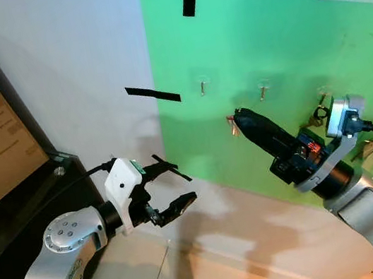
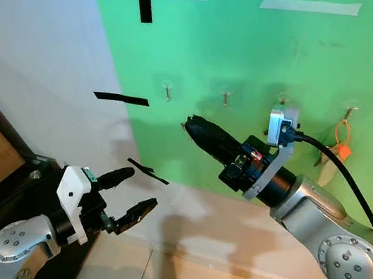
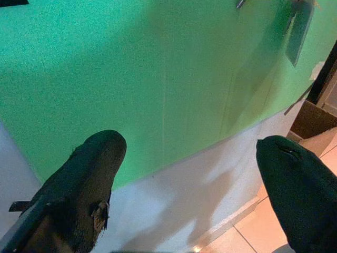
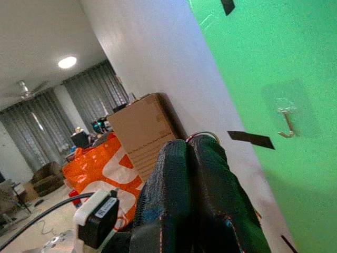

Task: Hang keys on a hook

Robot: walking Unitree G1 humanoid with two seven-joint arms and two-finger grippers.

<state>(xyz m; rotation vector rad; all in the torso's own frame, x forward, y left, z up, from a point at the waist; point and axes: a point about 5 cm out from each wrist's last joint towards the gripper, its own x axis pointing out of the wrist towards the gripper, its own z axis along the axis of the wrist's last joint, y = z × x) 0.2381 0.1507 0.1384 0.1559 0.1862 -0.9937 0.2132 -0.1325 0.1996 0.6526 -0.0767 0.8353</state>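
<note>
The right gripper [image 1: 234, 118] is raised in front of the green panel [image 1: 278, 45]. Its two black fingers are pressed together on a key ring [image 4: 202, 136], whose wire loop protrudes just past the fingertips. In the head view, a small reddish piece of the keys [image 1: 231, 125] hangs at the tip. The fingers' long axis points up and toward the robot's left. The nearest free hook [image 1: 202, 85] lies above the tip and slightly further left, near but apart. A second hook [image 1: 262, 89] lies above the fingers on the robot's right. The left gripper [image 1: 169, 185], fingers spread and empty, hovers low, farther from the hooks.
</note>
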